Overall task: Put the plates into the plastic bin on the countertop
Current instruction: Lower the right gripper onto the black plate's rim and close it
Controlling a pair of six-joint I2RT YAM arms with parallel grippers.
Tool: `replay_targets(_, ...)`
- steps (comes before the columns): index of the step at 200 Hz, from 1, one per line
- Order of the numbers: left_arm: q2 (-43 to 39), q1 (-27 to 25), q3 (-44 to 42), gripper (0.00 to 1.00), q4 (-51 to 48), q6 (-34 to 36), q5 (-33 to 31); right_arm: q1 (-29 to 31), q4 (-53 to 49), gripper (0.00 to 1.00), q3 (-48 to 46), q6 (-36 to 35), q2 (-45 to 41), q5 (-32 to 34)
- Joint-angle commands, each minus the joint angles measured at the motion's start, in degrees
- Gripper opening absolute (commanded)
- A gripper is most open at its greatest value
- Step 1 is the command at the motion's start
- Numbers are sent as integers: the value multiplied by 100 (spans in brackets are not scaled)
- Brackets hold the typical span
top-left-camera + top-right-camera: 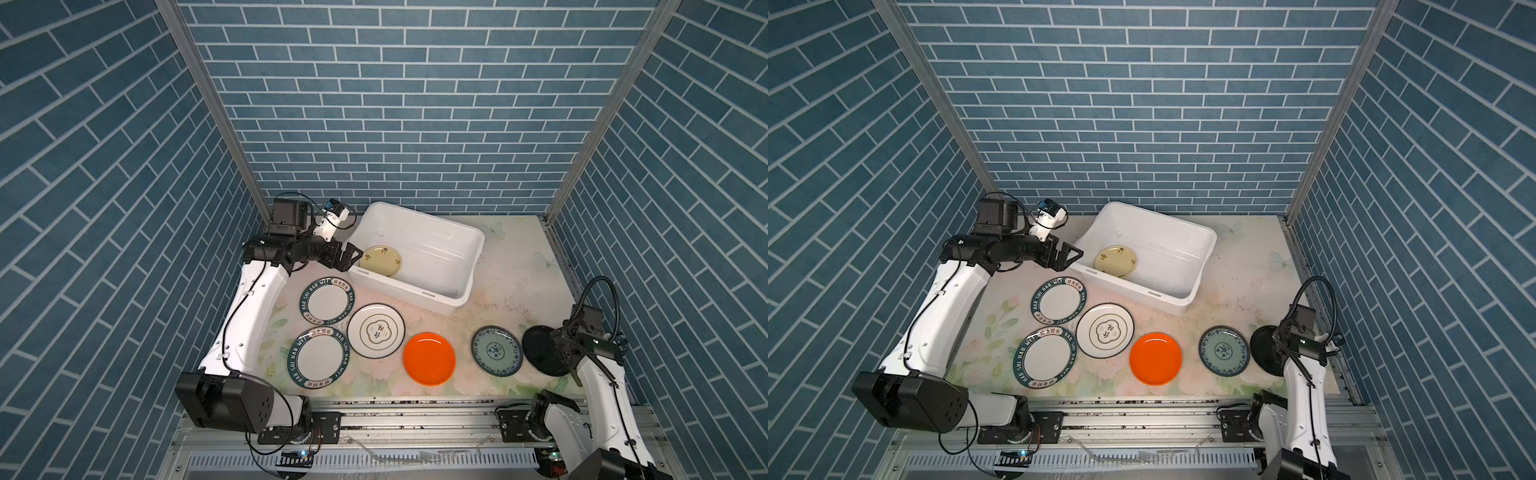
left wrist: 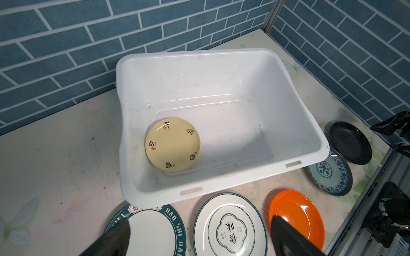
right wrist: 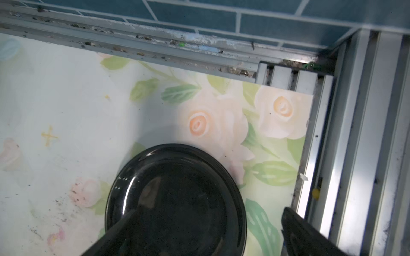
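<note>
Left gripper (image 1: 352,255) hovering open, empty, at plastic bin (image 1: 419,216) rim; cream plate (image 2: 172,145) lying inside. Right gripper (image 3: 209,212) hanging open astride black plate (image 3: 177,188) rim on countertop (image 3: 66,88). Likely grasping step; next: closing on rim, lifting, carrying binward.

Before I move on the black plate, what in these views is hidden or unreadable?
- black plate: in both top views its right side is covered by the right arm; the right wrist view's lower edge cuts it off.
- right hand: open, but contact with that plate cannot be told; fingertips hidden in top views.
- cream plate in the plastic bin: motifs too small in top views.
- front lettered plate: outside the left wrist view.
</note>
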Motion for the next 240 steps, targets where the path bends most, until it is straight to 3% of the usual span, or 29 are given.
replay_targets(1,118,-28,235,100,-177,2,143,-231,-132,99,-167,61,-106,-470)
replay_targets(44,214,-29,264,100,-193,11,152,-736,405,98,-518,12,-70,-1614)
replay_targets(122,296,-24,330,100,-211,29,117,-901,809,94,-622,-264,110,-2173)
replay_targets(177,322,-60,316,99,-203,21,117,-916,946,92,-682,-396,86,-2215)
replay_targets(218,323,-81,263,100,-176,29,84,-917,1520,88,-796,-622,179,-3121)
replay_targets(240,303,-81,230,100,-176,38,73,-924,1619,85,-752,-684,289,-3245)
